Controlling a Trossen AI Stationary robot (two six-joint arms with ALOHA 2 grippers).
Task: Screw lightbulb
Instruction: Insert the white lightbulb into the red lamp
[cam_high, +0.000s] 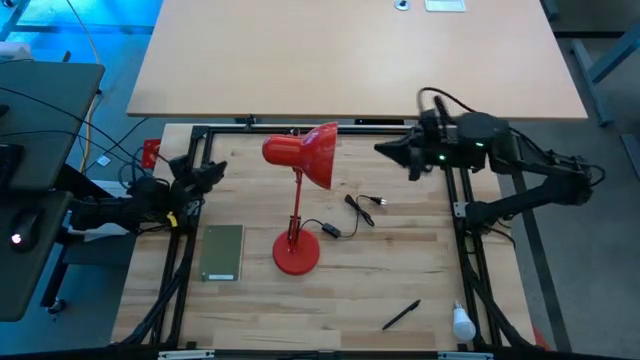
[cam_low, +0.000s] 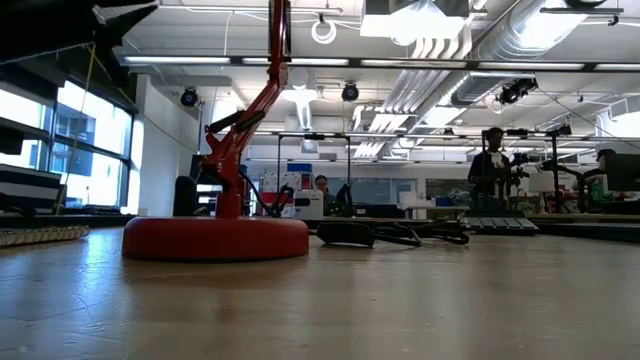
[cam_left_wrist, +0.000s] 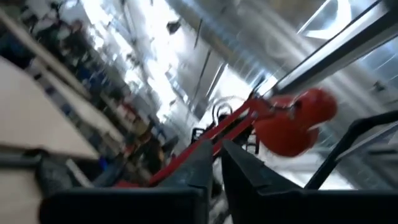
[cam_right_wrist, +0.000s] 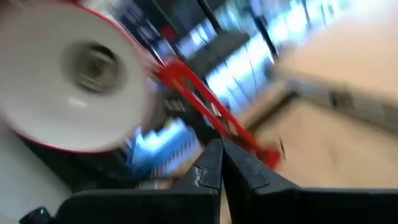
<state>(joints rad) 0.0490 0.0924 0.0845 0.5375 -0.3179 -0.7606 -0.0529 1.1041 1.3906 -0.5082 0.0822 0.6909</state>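
The lightbulb (cam_high: 462, 322) is small and white. It lies on its side on the wooden table near the front right corner, far from both grippers. The red desk lamp (cam_high: 296, 255) stands on its round base (cam_low: 215, 238) in the middle, its shade (cam_high: 305, 152) toward the far edge. The shade's white inside and empty socket (cam_right_wrist: 93, 65) face my right gripper (cam_high: 383, 150), which hovers shut and empty to the right of the shade. My left gripper (cam_high: 215, 170) is shut and empty at the far left, raised, pointing toward the lamp (cam_left_wrist: 292, 124).
A black pen (cam_high: 400, 315) lies left of the bulb near the front edge. A flat grey-green notebook (cam_high: 222, 252) lies left of the lamp base. The lamp's black cord with a switch (cam_high: 350, 215) trails right of the stem. Black frame rails (cam_high: 470, 260) border the table.
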